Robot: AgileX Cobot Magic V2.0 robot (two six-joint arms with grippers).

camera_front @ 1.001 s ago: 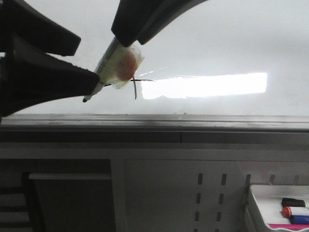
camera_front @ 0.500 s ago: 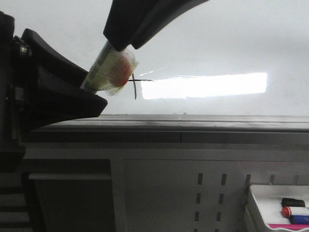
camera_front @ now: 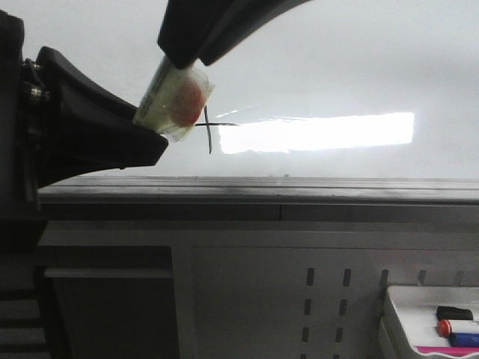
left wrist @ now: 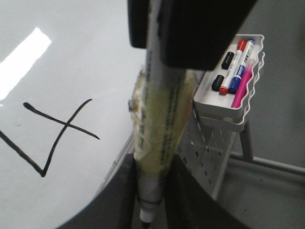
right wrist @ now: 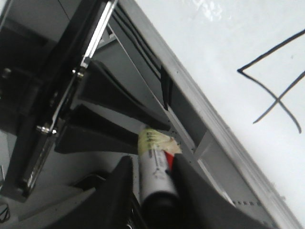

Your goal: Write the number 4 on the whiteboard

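The whiteboard (camera_front: 337,67) is glossy white with a bright glare bar. A thin black number 4 (camera_front: 209,134) is drawn on it, partly behind the marker; it shows only in part in the left wrist view (left wrist: 66,125) and the right wrist view (right wrist: 278,98). A marker (camera_front: 176,101) wrapped in yellowish tape with a red patch slants down to the left. My right gripper (camera_front: 183,60) is opening round its upper end (right wrist: 155,167). My left gripper (left wrist: 152,200) is shut round its lower barrel (left wrist: 159,129), with the tip poking out beyond the fingers, off the board.
A grey metal rail (camera_front: 299,191) runs along the whiteboard's lower edge. Below it is a perforated grey panel (camera_front: 329,299). A small white tray (camera_front: 397,314) at the lower right holds several spare markers (camera_front: 456,327); it also shows in the left wrist view (left wrist: 224,107).
My left gripper has moved right and closed over the marker's lower end, hiding the tip. The marker and right gripper have shifted slightly up and left.
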